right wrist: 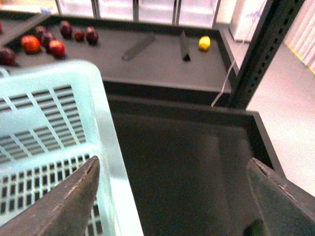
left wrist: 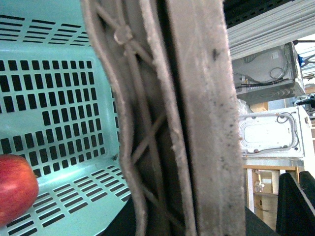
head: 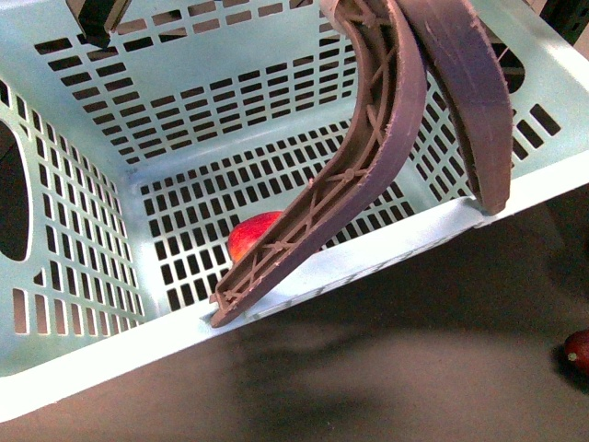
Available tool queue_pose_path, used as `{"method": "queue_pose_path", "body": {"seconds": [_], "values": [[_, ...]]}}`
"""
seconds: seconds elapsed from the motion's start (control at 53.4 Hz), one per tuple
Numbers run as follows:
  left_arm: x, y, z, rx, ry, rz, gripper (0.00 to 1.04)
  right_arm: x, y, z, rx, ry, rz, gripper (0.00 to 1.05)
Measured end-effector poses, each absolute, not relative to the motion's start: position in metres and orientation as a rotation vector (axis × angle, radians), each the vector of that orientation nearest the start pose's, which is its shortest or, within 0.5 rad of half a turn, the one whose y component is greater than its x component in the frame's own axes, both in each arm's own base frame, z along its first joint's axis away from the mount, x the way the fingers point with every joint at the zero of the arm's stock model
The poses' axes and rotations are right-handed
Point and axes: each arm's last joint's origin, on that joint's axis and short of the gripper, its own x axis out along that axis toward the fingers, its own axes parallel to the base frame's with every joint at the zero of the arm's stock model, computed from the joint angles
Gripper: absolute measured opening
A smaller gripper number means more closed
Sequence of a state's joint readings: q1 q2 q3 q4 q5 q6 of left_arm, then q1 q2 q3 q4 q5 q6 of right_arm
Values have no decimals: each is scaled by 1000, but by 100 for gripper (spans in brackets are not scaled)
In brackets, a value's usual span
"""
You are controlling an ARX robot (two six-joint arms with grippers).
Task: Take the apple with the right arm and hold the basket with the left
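The round red apple [head: 250, 232] lies inside the large pale mint-turquoise plastic basket [head: 110, 354], low down where two slotted surfaces meet. From the front, only its upper part shows, because one of the two curved brown plastic handles [head: 368, 157] crosses before it. In the left wrist view the apple [left wrist: 15, 189] is bright red with a soft shine and rests on the slotted plastic. No yellowish patch shows from either side. The basket is tilted in the front view, with its near rim running upward toward the right. Both handles are lifted together and leave the picture at the top.

The right gripper [right wrist: 173, 164] has its jaws spread wide apart, with nothing between them and nothing touched. One of its fingers [right wrist: 74, 201] stands in front of the basket's slotted wall [right wrist: 44, 123], and the other is over a dark shelf tray [right wrist: 187, 162]. This gripper is therefore outside the basket, beside its corner rim, and the apple does not show in its wrist view.

For the left gripper I cannot tell the state of the jaws. The ribbed handles [left wrist: 202, 123] fill the middle of its wrist view very closely, and its fingers cannot be made out there with certainty.

A small dark maroon fruit [head: 578, 350] lies on the dark surface [head: 368, 378], apart from the basket.
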State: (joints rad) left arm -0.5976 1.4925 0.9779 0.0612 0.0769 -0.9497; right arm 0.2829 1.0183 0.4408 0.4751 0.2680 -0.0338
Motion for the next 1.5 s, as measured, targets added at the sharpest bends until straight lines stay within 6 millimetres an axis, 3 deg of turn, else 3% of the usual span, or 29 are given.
{"method": "queue_pose_path", "body": {"seconds": [0.112, 0.318, 0.468, 0.786, 1.029, 1.497], "values": [[271, -186, 256, -784, 718, -390, 15, 194, 41, 223, -20, 12, 10, 64], [272, -186, 256, -780, 712, -384, 15, 175, 26, 205, -15, 10, 4, 32], [271, -186, 256, -783, 716, -389, 15, 160, 18, 194, -13, 7, 6, 2], [272, -186, 256, -782, 715, -387, 15, 140, 0, 180, -7, 10, -3, 2], [271, -186, 256, -782, 717, -391, 15, 127, 0, 171, -7, -6, 1, 2], [271, -186, 256, -781, 716, -389, 15, 114, 0, 172, -7, -18, 1, 2]]}}
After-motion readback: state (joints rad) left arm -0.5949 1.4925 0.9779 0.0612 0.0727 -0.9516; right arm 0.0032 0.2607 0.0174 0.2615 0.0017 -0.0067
